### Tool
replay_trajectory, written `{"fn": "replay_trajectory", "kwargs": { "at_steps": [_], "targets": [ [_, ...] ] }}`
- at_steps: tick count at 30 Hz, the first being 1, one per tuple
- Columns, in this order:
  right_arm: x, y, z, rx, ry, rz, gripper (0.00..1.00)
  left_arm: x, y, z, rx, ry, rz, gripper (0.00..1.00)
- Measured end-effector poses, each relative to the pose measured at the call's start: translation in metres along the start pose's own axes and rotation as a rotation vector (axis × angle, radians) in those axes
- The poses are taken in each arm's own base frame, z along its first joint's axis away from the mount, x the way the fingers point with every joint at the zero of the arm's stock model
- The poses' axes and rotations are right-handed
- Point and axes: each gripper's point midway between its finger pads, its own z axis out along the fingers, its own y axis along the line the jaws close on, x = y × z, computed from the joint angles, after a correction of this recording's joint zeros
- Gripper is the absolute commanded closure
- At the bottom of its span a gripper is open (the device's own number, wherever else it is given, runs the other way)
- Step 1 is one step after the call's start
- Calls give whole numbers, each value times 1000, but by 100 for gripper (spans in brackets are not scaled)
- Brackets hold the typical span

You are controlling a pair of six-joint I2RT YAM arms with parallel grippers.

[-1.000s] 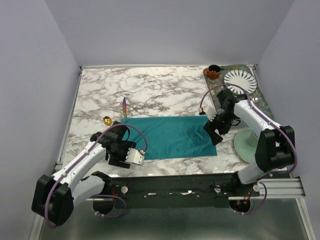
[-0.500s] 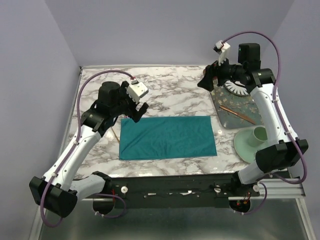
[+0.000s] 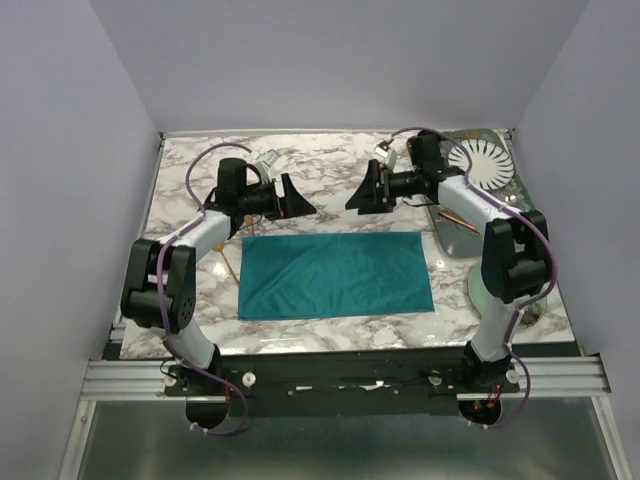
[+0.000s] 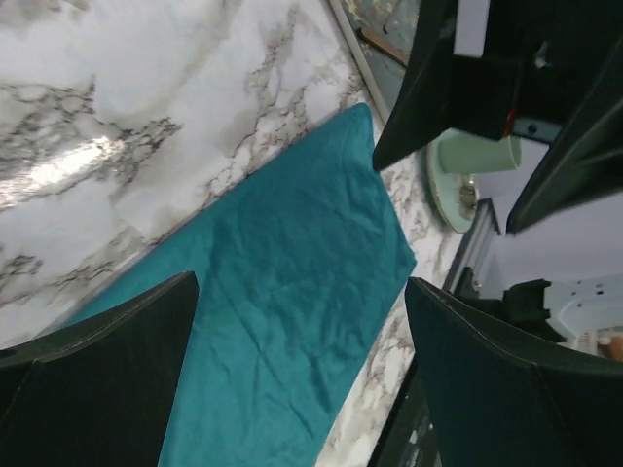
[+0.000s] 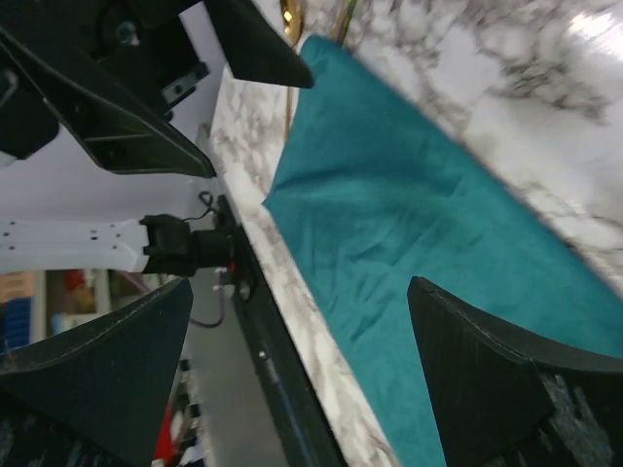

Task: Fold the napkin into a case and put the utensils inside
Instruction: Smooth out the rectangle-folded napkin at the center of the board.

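The napkin [image 3: 335,273] is lying flat in the near middle of the marble table [image 3: 330,170], as a wide rectangle with its long side running left to right. I think it is spread like this so that the next fold can be made along its length; it is not yet a narrow case. Just beside its left edge a thin gold utensil [image 3: 229,262] is resting on the table, apart from the cloth, probably waiting there until the case is ready. I cannot find the purple one; the left arm is perhaps covering it.

A little farther, the left gripper [image 3: 302,200] and the right gripper [image 3: 356,195] are hovering above the table and pointing toward each other. Both have their jaws spread wide apart and are holding nothing. The napkin's far edge is lying just on the near side of them, below the fingers.

At the far right a tray [image 3: 520,205] is carrying a white plate [image 3: 478,163].
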Motion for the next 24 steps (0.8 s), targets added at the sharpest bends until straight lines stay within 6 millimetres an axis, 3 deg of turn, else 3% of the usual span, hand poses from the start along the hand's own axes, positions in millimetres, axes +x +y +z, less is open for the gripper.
{"fn": "replay_trajectory", "kwargs": {
  "at_steps": [3,6,9,17,21,24],
  "targets": [
    [24,1,28,-55,66,100,0,19,6,22,67,33,-116,1],
    [31,-1,47,-82,95,137,0,31,13,36,108,45,-203,1],
    [35,-21,61,-81,106,189,0,39,24,45,128,33,-270,1],
    [53,-64,78,-49,142,302,0,62,46,54,128,29,-366,1],
    [58,-70,80,-44,149,315,0,81,59,55,95,47,-424,2],
    [60,-73,79,-41,151,318,0,81,59,55,96,43,-422,2]
  ]
}}
